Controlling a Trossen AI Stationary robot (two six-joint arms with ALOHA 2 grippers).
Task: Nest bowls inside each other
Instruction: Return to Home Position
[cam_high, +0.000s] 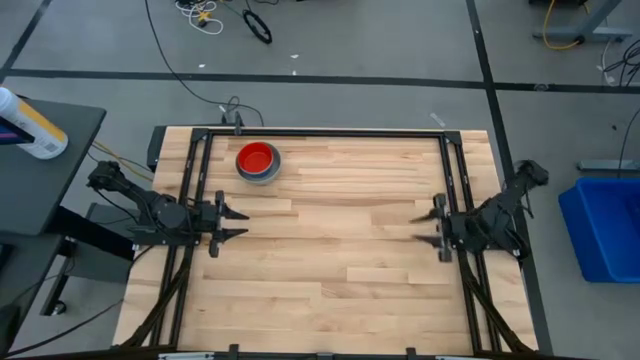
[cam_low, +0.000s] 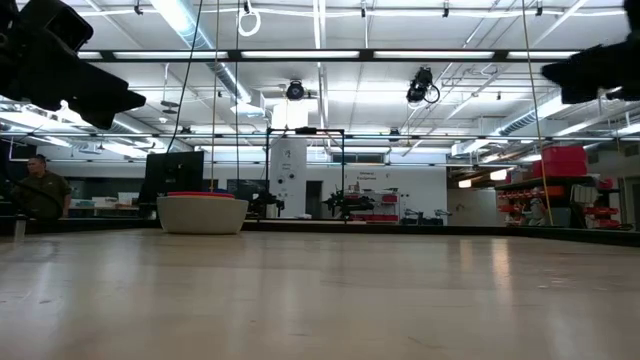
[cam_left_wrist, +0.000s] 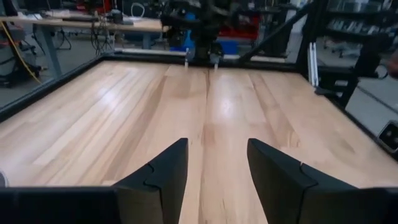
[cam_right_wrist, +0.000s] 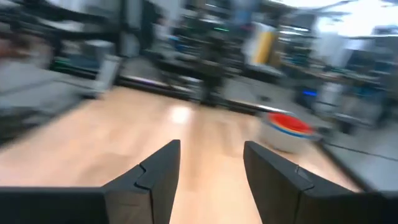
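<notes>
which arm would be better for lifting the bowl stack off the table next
Probably left. The bowl stack sits on the left side of the table, close to the left arm, whose jaws are open. The right arm waits across the table, much farther off.

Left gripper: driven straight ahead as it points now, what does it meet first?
Nothing on the table in its line; the left gripper points at the right gripper opposite, likely the first contact. The bowl stack sits off to the side.
</notes>
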